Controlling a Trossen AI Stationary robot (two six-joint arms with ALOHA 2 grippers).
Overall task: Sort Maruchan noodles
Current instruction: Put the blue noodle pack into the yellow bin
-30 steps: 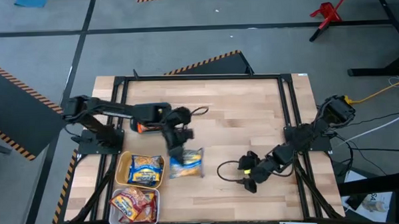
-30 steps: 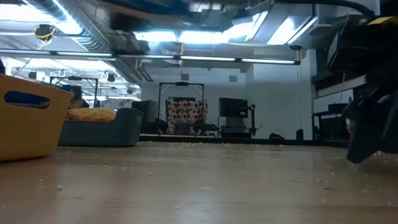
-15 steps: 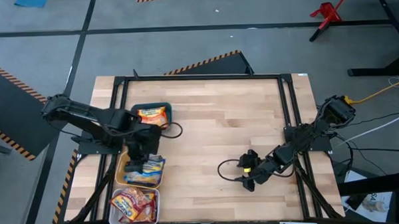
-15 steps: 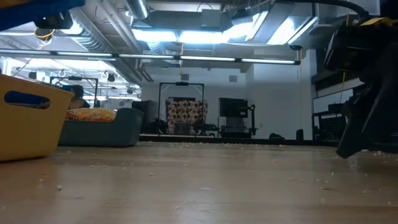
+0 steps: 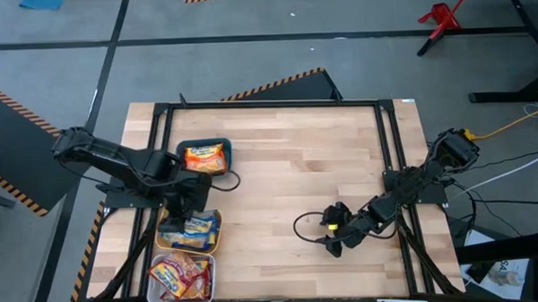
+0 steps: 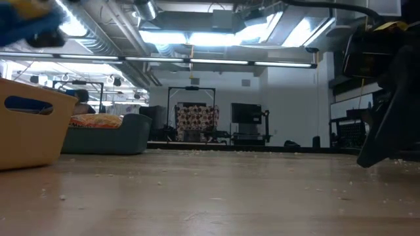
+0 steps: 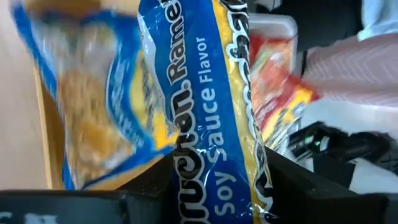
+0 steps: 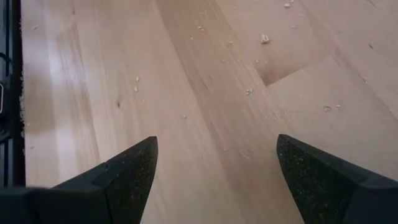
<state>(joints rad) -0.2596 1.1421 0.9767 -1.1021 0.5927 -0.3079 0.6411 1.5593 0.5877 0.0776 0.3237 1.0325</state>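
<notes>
Blue and crinkly, a flat plastic noodle packet with yellow print (image 7: 205,124) is squeezed between the fingers of the left gripper (image 5: 177,228), right over the yellow plastic tray (image 5: 164,219) at the table's left side. Another blue packet (image 7: 93,112) already lies in that tray. Red packets (image 5: 179,278) fill the white tray (image 5: 210,271) next to it, and an orange packet (image 5: 205,159) sits in the dark teal tray (image 5: 222,144).

The held packet hangs down long-ways, its long side running straight out from the fingers toward the tray.

It could land half on the rim and slide onto the wooden table (image 5: 314,158), because it hangs long and floppy.

The right gripper (image 5: 337,242) waits low over the bare wood, fingers wide apart, holding nothing.
</notes>
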